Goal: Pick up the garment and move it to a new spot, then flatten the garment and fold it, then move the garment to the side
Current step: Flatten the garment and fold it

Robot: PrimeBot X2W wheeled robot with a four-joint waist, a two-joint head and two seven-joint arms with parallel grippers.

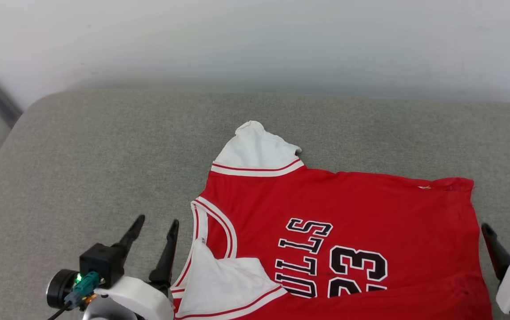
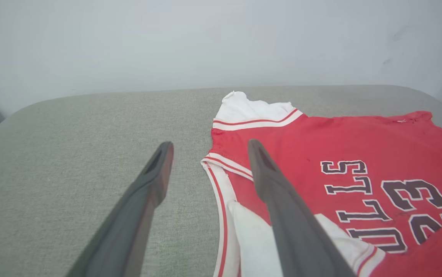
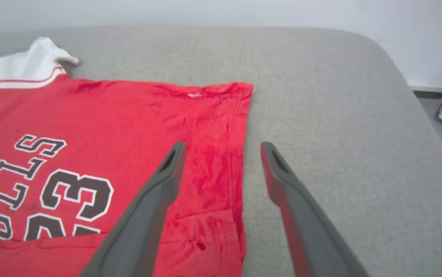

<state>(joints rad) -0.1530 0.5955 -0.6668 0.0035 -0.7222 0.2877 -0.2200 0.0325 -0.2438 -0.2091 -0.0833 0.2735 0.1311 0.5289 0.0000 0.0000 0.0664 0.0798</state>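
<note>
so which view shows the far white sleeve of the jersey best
The head view: the far white sleeve is seen whole from above, with its red-striped band. The left wrist view also has it whole, but at a flat, low angle. The right wrist view has it pushed into the upper left corner.

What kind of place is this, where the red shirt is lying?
Probably an indoor room, perhaps a home: the red jersey T-shirt with white sleeves lies on a grey woven fabric cushion with rounded corners, like a sofa seat or mattress, against a plain white wall.
</note>
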